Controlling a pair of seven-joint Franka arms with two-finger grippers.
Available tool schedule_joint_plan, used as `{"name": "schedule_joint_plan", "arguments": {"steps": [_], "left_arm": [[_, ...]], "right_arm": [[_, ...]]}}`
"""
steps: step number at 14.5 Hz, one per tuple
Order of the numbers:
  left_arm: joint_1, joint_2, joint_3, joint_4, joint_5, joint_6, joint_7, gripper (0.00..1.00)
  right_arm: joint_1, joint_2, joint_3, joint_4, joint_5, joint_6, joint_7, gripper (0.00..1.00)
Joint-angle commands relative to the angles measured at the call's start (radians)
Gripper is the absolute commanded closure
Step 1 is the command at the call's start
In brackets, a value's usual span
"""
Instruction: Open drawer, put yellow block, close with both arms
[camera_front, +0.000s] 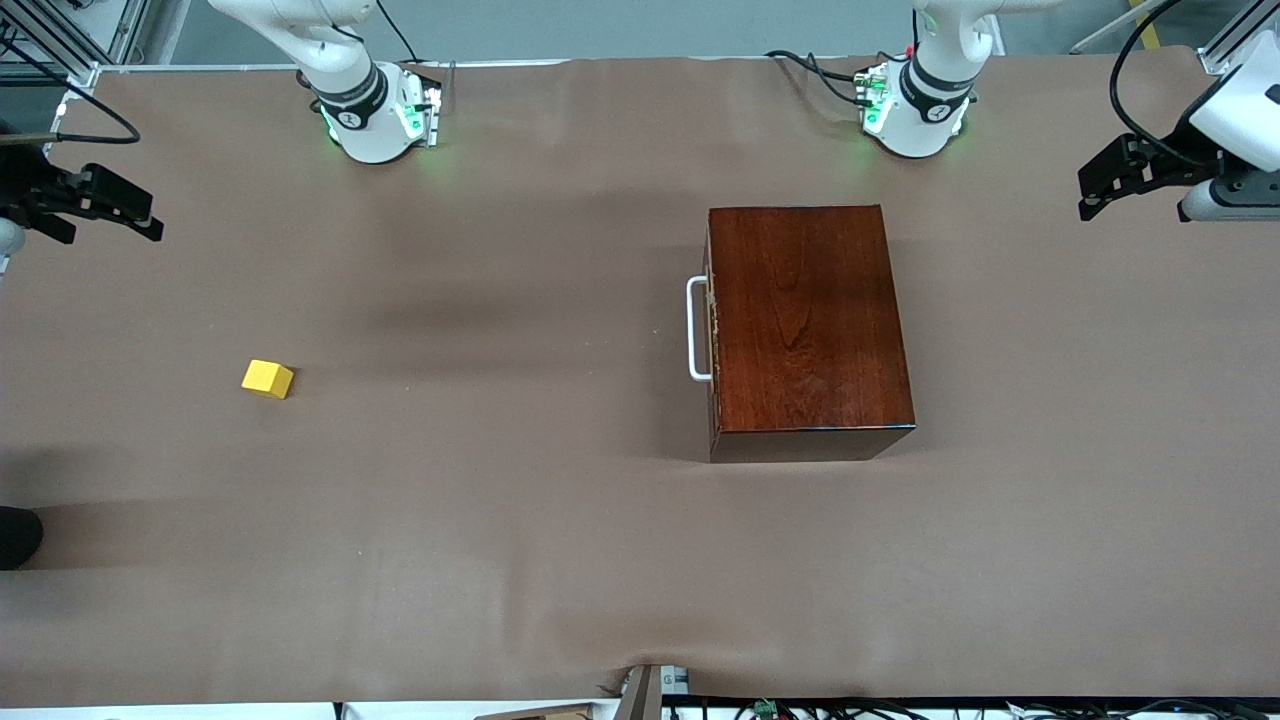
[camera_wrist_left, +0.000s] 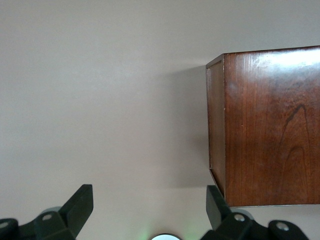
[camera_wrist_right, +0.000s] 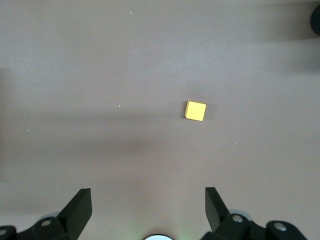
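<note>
The dark reddish-brown wooden box (camera_front: 808, 325) stands toward the left arm's end of the table, its drawer pushed in and its white U-shaped handle (camera_front: 696, 329) facing the right arm's end. The box (camera_wrist_left: 270, 125) fills one side of the left wrist view. The yellow block (camera_front: 267, 379) lies alone on the brown cloth toward the right arm's end; the block (camera_wrist_right: 195, 110) shows in the right wrist view. My left gripper (camera_front: 1105, 186) hangs open in the air at its end of the table. My right gripper (camera_front: 125, 215) hangs open at the other end. Both hold nothing.
Brown cloth (camera_front: 500, 500) covers the whole table. The two arm bases (camera_front: 380, 115) (camera_front: 915, 110) stand along the edge farthest from the front camera. A dark object (camera_front: 18, 537) pokes in at the table's right-arm end.
</note>
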Motion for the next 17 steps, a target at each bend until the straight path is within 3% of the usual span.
{"name": "schedule_joint_plan", "arguments": {"steps": [1, 11, 17], "left_arm": [[0.015, 0.007, -0.004, 0.023, -0.012, -0.022, 0.029, 0.00], [-0.003, 0.048, -0.023, 0.063, -0.021, -0.021, -0.010, 0.00], [-0.017, 0.119, -0.154, 0.070, -0.021, -0.019, -0.153, 0.00]], "right_arm": [[-0.011, -0.010, 0.007, -0.008, 0.016, -0.001, -0.008, 0.00], [-0.023, -0.006, 0.005, -0.008, 0.016, -0.002, -0.014, 0.00], [-0.012, -0.006, 0.007, -0.005, 0.016, 0.005, -0.008, 0.00]]}}
